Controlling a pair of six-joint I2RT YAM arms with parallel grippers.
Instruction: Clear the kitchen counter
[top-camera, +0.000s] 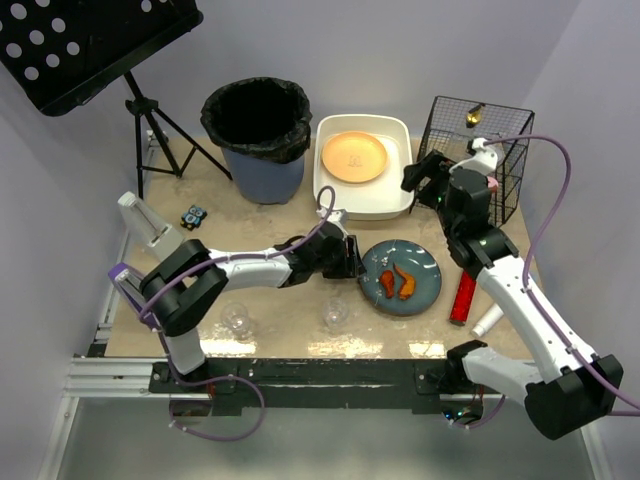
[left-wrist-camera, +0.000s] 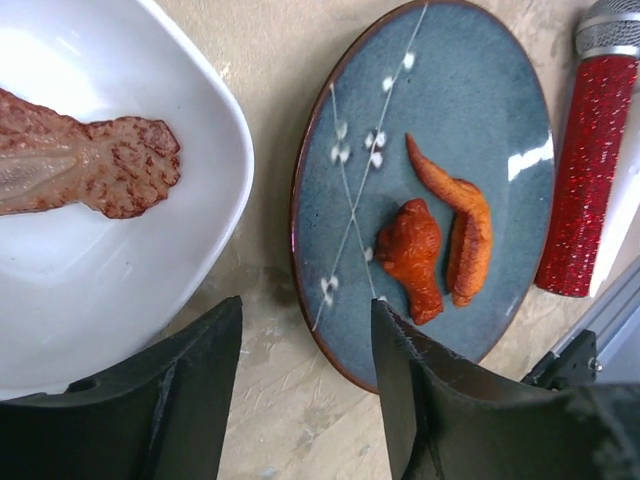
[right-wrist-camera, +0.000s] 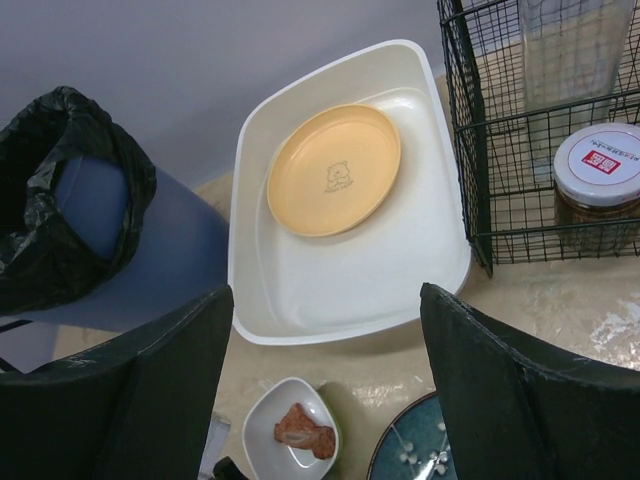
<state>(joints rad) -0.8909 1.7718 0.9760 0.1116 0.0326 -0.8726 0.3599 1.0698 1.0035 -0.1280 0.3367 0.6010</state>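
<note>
The beige mottled kitchen counter (top-camera: 285, 335) holds a blue plate (top-camera: 420, 262) with two orange fried chicken pieces (left-wrist-camera: 440, 240). A small white dish (left-wrist-camera: 120, 280) with a brown piece of meat (left-wrist-camera: 110, 165) sits just left of the plate. My left gripper (left-wrist-camera: 305, 340) is open and empty, low over the gap between dish and plate (left-wrist-camera: 470, 90), one finger at the plate's near rim. It is at mid-counter in the top view (top-camera: 355, 258). My right gripper (right-wrist-camera: 325, 330) is open and empty, raised above the counter between the white tub and the wire basket (top-camera: 420, 175).
A white tub (top-camera: 395, 200) holds an orange plate (top-camera: 353, 157). A black wire basket (top-camera: 480, 150) holds a jar (right-wrist-camera: 598, 170). A lined trash bin (top-camera: 257, 140) stands at the back. A red glittery cylinder (top-camera: 465, 295), a white tube (top-camera: 488, 320) and two glasses (top-camera: 238, 320) (top-camera: 335, 315) stand near the front.
</note>
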